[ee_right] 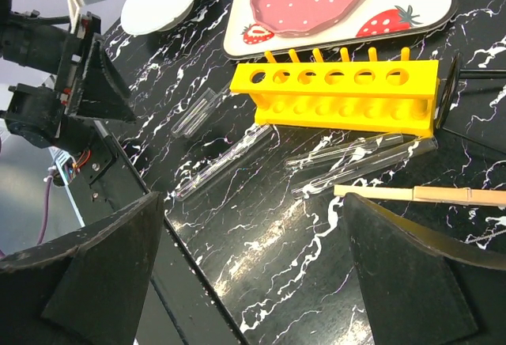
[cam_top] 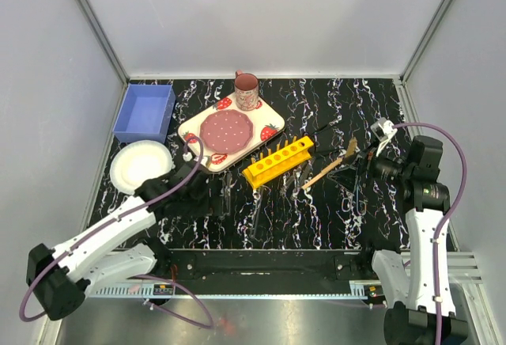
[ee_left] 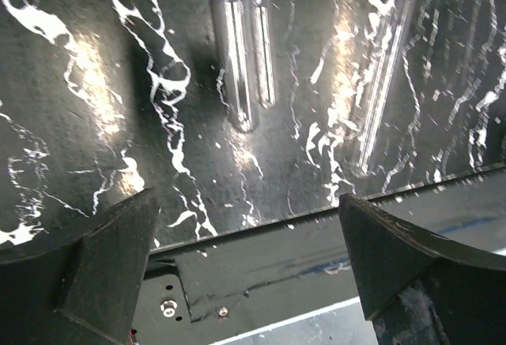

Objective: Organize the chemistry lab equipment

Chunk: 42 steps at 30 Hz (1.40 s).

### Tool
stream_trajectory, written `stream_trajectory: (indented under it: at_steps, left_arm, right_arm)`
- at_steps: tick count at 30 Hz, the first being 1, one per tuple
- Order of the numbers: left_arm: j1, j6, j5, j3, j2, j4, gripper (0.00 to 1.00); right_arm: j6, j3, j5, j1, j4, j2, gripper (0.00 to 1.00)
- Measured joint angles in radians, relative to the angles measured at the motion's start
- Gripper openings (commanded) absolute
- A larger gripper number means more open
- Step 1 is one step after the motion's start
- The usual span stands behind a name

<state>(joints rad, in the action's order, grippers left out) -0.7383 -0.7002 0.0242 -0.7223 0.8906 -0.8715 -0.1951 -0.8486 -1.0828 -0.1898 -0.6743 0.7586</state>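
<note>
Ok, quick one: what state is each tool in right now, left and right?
Left tool: open, holding nothing.
Right tool: open, holding nothing.

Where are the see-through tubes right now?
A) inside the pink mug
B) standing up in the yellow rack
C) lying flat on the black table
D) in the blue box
C: the clear tubes lie flat on the black table near the yellow rack, and the rack's holes look empty.
</note>
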Motion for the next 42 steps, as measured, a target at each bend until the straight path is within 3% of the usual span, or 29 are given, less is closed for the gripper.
stream_trajectory:
  at_steps: [7, 13, 25, 42]
  left_arm:
    - [-0.011, -0.026, 0.126, -0.018, 0.113, 0.047, 0.97]
    - [-0.011, -0.036, 0.172, -0.018, 0.174, 0.085, 0.85]
    - [0.024, -0.026, 0.143, -0.016, 0.337, 0.19, 0.55]
    - [0.024, 0.007, 0.111, -0.016, 0.533, 0.246, 0.39]
  right_arm:
    - [-0.01, 0.004, -0.003, 0.0, 0.023, 0.017, 1.0]
    - [-0.011, 0.02, -0.003, 0.0, 0.041, 0.016, 1.0]
    - [-0.011, 0.056, -0.002, 0.0, 0.084, 0.017, 1.0]
    - [-0.01, 0.075, -0.001, 0.0, 0.113, 0.034, 1.0]
